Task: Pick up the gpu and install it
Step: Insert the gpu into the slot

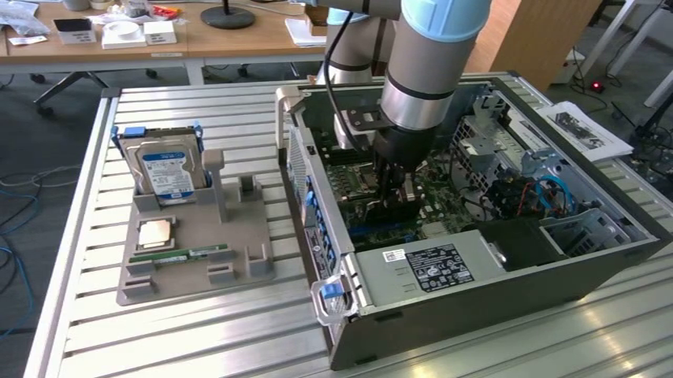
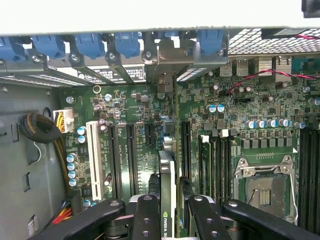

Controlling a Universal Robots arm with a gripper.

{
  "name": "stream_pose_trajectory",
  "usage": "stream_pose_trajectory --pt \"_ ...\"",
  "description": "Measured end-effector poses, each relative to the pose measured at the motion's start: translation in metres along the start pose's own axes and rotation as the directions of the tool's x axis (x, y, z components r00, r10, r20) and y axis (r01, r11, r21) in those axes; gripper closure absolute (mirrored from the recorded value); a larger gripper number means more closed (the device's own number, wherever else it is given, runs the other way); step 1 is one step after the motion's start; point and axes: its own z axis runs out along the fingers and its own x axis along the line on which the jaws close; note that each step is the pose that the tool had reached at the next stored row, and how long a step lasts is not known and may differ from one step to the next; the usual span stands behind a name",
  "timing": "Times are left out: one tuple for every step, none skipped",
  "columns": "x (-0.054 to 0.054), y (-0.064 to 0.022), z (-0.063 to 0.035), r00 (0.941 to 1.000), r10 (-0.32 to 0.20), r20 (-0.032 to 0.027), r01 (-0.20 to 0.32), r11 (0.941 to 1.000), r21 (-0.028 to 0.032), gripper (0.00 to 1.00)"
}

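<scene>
Pinching the gpu (image 2: 167, 170) on edge with the gripper (image 2: 167, 202), dead centre of the exterior view, down in the case (image 1: 442, 331) over the board (image 2: 125, 115) slots. Probably best: keep it upright, bracket (image 2: 165, 60) lined up with the rear gap, push straight down, no rocking.

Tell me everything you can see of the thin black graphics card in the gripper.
The thin black gpu card is seen edge-on, upright, clamped between the fingers of the black gripper over the green motherboard slots. A green-lettered label runs along its edge; its silvery end bracket faces the case's rear slot covers.
</scene>
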Motion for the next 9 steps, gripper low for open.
stream_pose_trajectory --pt "-0.0001 0.0 -0.0005 1.0 0.0 0.0 0.0 1.0 0.0 0.73" --pt "-0.0001 0.0 -0.0011 1.0 0.0 0.0001 0.0 1.0 0.0 0.73" --pt "-0.0001 0.0 -0.0017 1.0 0.0 0.0001 0.0 1.0 0.0 0.73" --pt "-0.0001 0.0 -0.0023 1.0 0.0 -0.0001 0.0 1.0 0.0 0.73" --pt "-0.0001 -0.0001 -0.0024 1.0 0.0 0.0 0.0 1.0 0.0001 0.73" --pt "-0.0001 -0.0001 -0.0023 1.0 0.0 0.0 0.0 1.0 0.0001 0.73" --pt "-0.0001 -0.0001 -0.0024 1.0 0.0 0.0 0.0 1.0 0.0001 0.73" --pt "0.0 0.0 -0.0024 1.0 0.0 -0.0001 0.0 1.0 0.0001 0.73" --pt "0.0001 0.0 -0.0024 1.0 0.0 -0.0004 0.0 1.0 0.0001 0.73"
